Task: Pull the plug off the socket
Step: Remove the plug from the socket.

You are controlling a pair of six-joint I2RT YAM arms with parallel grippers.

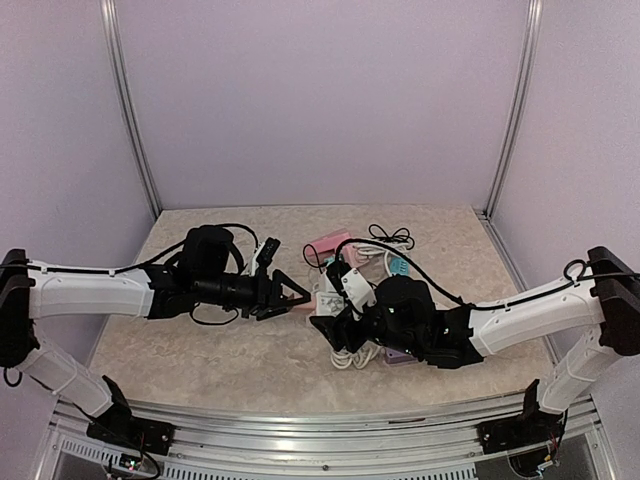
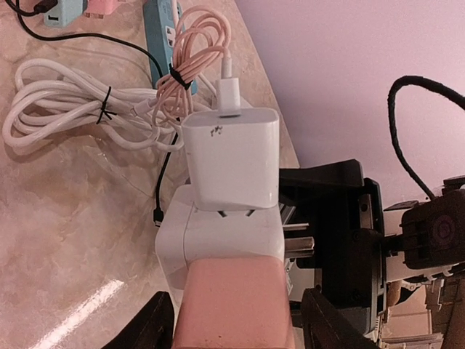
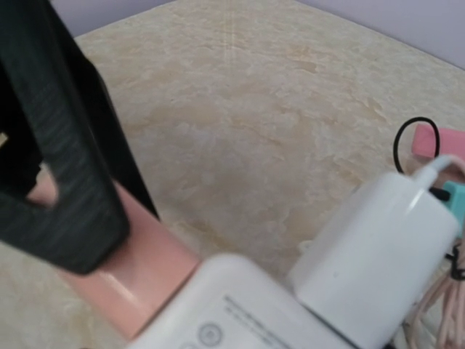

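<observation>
Top view: left claw (image 1: 288, 293) and right claw (image 1: 335, 322) meet mid-table. The plug (image 1: 347, 282) sits just ahead of the left claw's tips and just above the right claw. I can't tell from here whether the right claw is gripping anything.

Left wrist: left claw (image 2: 232, 320) is part open around a pink block (image 2: 234, 302), 1 finger on each side. The white socket (image 2: 218, 236) sits directly ahead of the tips, on the block's far end. The plug (image 2: 231, 156) is next in line, with a sliver of prong showing at the seam, so it looks partly unseated. The right claw's black body is beside the socket, and I can't tell its grip. A tied pink cable (image 2: 192, 51) hangs off the plug's far end.

Right wrist: the plug (image 3: 378, 269) is close in, lower right, next to the socket (image 3: 240, 313). Its own fingers aren't clearly visible, so its state is unknown.

Risks, as I judge them:
1. An off-axis pull would bind or bend the prongs.
2. The socket could come off the pink block instead of the plug, if that joint is the weaker one.
3. The smooth plug shell could let the right claw slip.
4. The cable bundle could drag and twist the plug mid-pull.
</observation>
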